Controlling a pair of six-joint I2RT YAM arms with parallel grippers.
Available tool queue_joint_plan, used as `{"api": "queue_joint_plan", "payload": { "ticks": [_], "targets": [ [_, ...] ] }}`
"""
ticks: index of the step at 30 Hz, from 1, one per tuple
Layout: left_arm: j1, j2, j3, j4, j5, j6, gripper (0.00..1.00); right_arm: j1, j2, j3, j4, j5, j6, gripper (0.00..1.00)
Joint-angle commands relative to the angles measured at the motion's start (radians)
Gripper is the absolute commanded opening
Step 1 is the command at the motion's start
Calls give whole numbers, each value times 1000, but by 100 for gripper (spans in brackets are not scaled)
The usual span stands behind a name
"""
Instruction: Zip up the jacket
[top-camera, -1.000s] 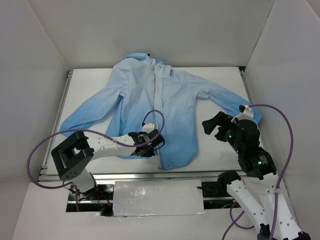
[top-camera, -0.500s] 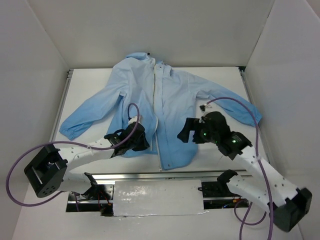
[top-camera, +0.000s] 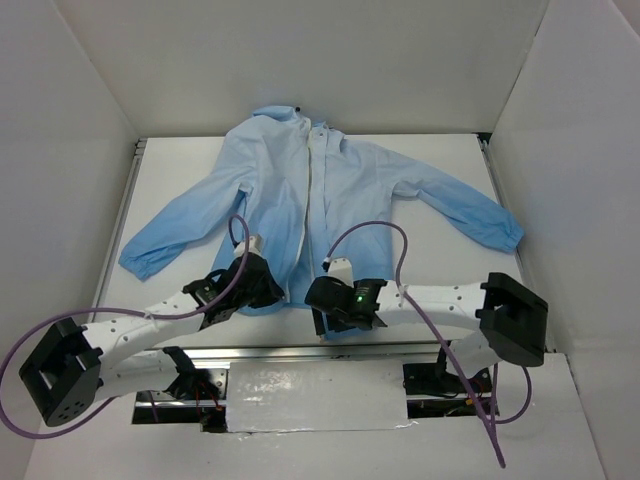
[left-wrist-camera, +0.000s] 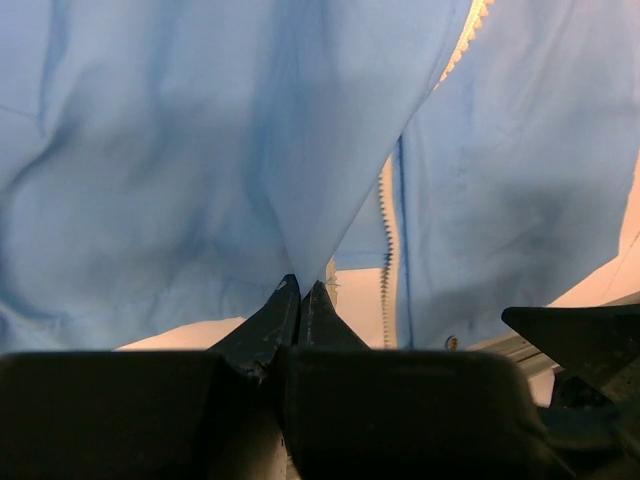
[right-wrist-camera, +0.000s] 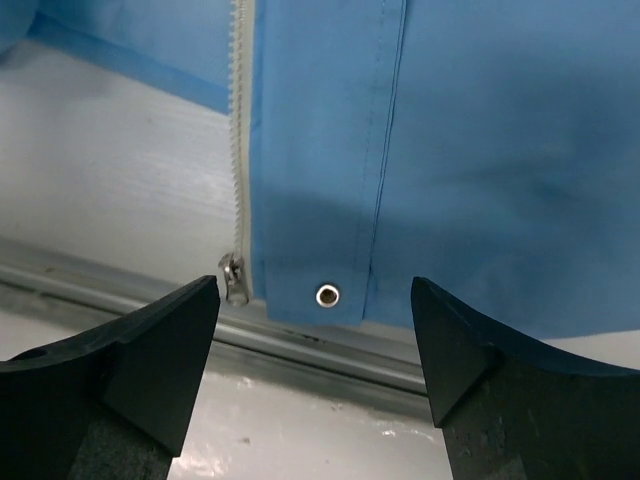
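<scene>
The light-blue jacket (top-camera: 345, 200) lies spread on the white table, front open, with its whitish zipper strip (top-camera: 312, 190) running down the middle. My left gripper (top-camera: 266, 284) is shut on the bottom edge of the jacket's left front panel. In the left wrist view the cloth (left-wrist-camera: 200, 150) draws into a fold that ends between the closed fingertips (left-wrist-camera: 302, 288). My right gripper (right-wrist-camera: 313, 288) stands open over the bottom corner of the right front panel (right-wrist-camera: 450, 150). A metal eyelet (right-wrist-camera: 327, 294) shows between its fingers, and the zipper slider (right-wrist-camera: 233, 277) hangs just inside the left one.
A metal rail (top-camera: 300, 352) runs along the table's near edge, right below the jacket's hem (right-wrist-camera: 300, 345). A silver taped panel (top-camera: 315, 395) lies in front of it. White walls close in the table on three sides. Purple cables (top-camera: 370, 232) loop over both arms.
My right arm has swung in from the right side of the table to the jacket's bottom hem at the centre. My left gripper has shut on the left panel and pulled it slightly left.
</scene>
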Motion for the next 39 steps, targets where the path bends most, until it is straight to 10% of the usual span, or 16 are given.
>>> {"api": "queue_joint_plan", "payload": {
  "ticks": [1,14,20,39],
  "targets": [
    [12,-36,-16,-6,-25,-11,0,13,56,48,30,78,71,83],
    [23,-56,-53,16,-19,-7,0,32,248,25,101,-24,95,56],
    [23,-71,-67,19,-13,-7,0,32,312,25,107,-25,114,0],
    [41,-160,-130,528,148,-7,0,-81,-347,-269,620,113,267,0]
  ]
}}
